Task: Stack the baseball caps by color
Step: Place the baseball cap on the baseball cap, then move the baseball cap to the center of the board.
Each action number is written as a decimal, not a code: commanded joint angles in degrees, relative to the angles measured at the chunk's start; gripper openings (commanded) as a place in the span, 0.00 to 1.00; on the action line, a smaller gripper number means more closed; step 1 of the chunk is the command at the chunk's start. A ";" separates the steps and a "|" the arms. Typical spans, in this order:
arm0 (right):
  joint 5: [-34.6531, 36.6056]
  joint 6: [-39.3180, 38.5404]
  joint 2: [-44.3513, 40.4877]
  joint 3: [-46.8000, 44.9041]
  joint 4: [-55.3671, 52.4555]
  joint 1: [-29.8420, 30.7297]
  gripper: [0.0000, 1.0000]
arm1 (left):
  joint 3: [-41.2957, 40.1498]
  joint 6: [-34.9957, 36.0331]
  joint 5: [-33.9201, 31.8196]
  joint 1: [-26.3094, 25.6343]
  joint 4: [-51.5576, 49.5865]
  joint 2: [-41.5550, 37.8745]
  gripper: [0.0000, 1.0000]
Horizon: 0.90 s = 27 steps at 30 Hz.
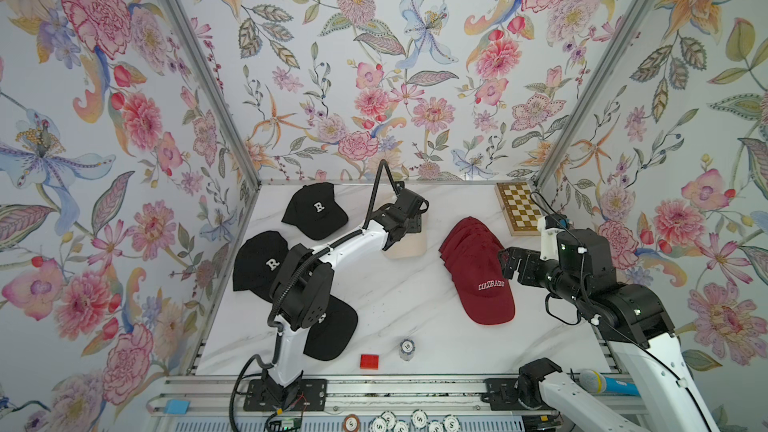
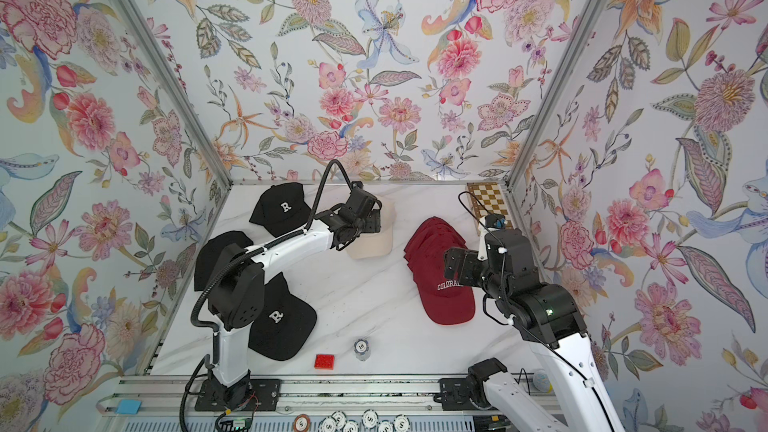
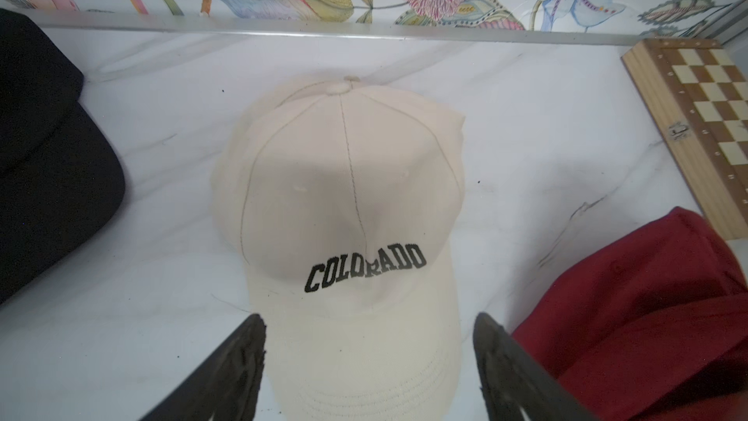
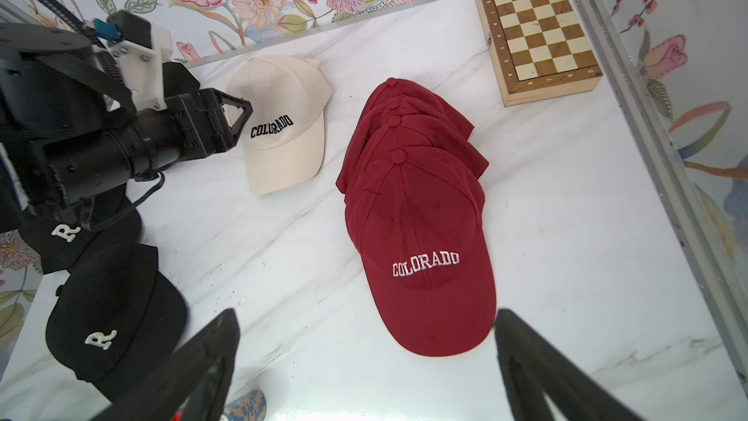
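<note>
Maroon caps (image 1: 478, 276) lie fanned in one overlapping stack on the marble table (image 1: 415, 317), by the R arm in both top views. Cream cap (image 1: 409, 248) sits beside them, partly under the left gripper (image 1: 409, 218). 3 black caps (image 2: 282, 209) are spread over the L side.

L wrist: its fingers (image 3: 243, 366) stand wide apart, straddling the cream brim w/o clamping it.

R wrist: right gripper (image 4: 366, 313) gapes wide, empty, near the maroon brim. Chessboard (image 4: 538, 26) is in the back corner.
</note>
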 commanded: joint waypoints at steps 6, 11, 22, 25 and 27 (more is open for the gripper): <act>-2.38 -1.23 6.58 2.07 7.50 2.25 0.99 | -7.75 2.61 -0.16 3.42 -0.86 -13.73 0.92; -2.79 -1.73 12.91 3.85 11.60 5.18 0.99 | -15.09 2.06 -0.43 7.91 -0.58 -22.61 0.93; -4.53 -3.34 28.31 13.13 17.02 10.56 0.99 | -22.98 3.41 -0.81 21.50 -2.39 -32.09 0.96; -4.58 -3.82 31.67 16.02 17.05 11.72 0.99 | -21.36 3.88 0.37 25.79 -2.66 -29.94 0.96; -4.49 -3.97 33.27 17.45 17.02 12.15 0.99 | -19.48 4.36 1.33 28.34 -2.57 -27.59 0.96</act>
